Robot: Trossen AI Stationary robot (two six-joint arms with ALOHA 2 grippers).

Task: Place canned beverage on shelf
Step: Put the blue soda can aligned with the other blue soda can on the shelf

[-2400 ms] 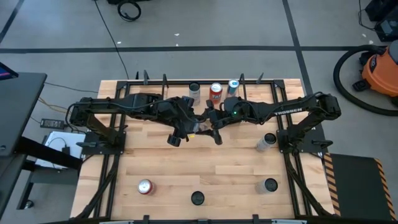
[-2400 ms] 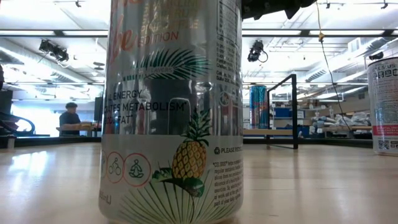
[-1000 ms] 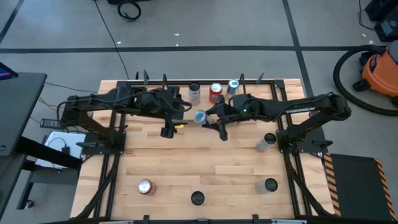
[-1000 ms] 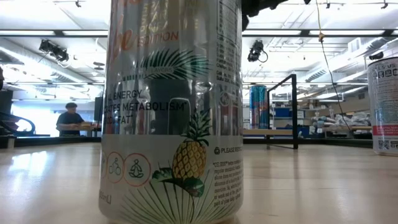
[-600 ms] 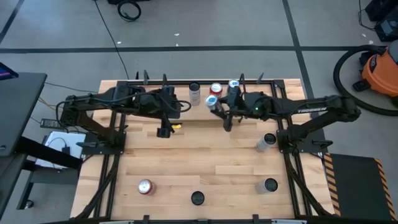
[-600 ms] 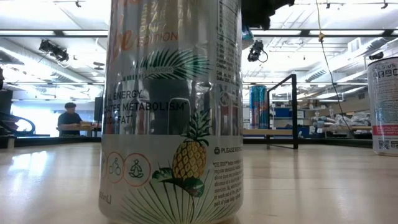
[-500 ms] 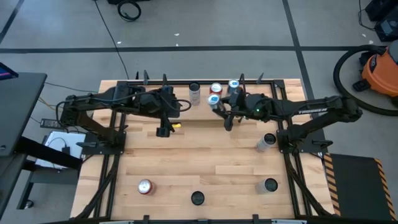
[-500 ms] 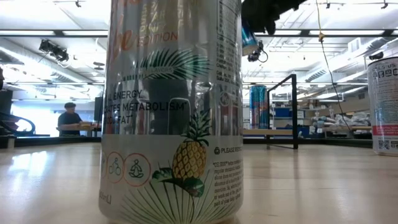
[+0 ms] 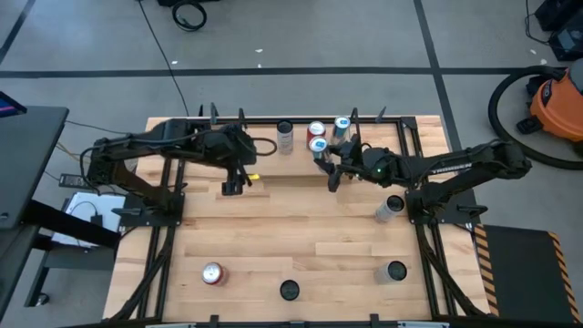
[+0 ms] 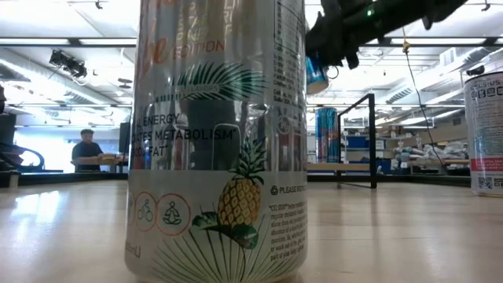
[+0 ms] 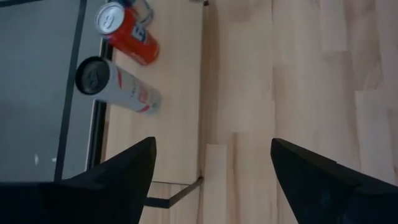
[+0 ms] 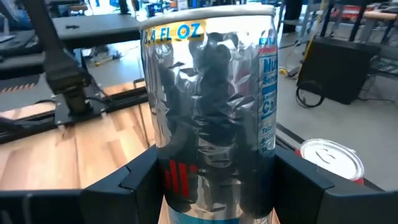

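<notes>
Right claw (image 12: 211, 180) grips glossy silver cylindrical can (image 12: 208, 106).

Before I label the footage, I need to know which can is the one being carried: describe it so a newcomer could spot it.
Look to the shelf along the table's far edge, where three cans stand in a row. Just in front of them, the right gripper holds a silver can with a blue band. Alone among the cans, it is clamped in a gripper and off the wood.
</notes>
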